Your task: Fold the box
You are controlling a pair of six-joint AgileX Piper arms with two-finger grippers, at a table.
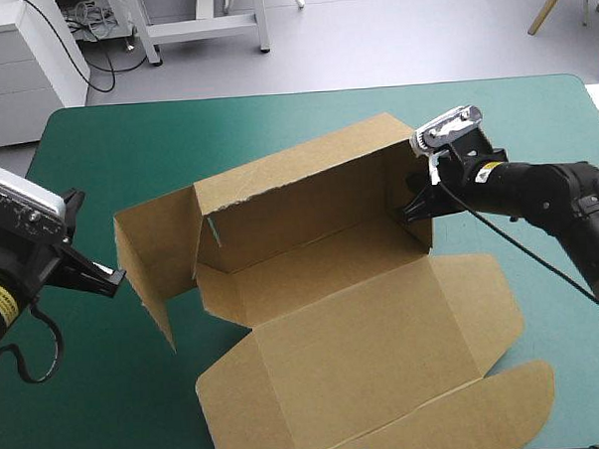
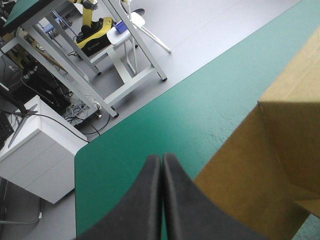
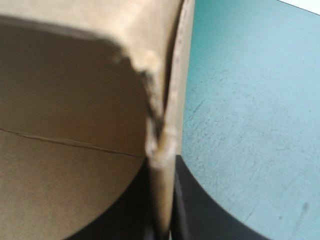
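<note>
Two grippers, one box. High view: box (image 1: 343, 312) sits mid-frame, back and left walls up, lid flat toward the bottom. The right gripper (image 1: 418, 201) pinches its right wall, and the left gripper (image 1: 105, 280) is at far left, just beside the left wall. Left wrist: fingers (image 2: 150, 200) pressed together, empty, box (image 2: 260, 170) just beside them. Right wrist: fingers (image 3: 200, 210) clamped on the box (image 3: 75, 150) wall.

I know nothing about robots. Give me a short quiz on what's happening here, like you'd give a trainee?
1. True or false: the right gripper has a raised wall of the box between its fingers.
2. The left gripper is: A) open, B) shut on nothing, C) shut on the box.
3. Fill in: the box's lid lies ___ on the teal-green cover.
Key: 1 true; 2 B; 3 flat.
</note>
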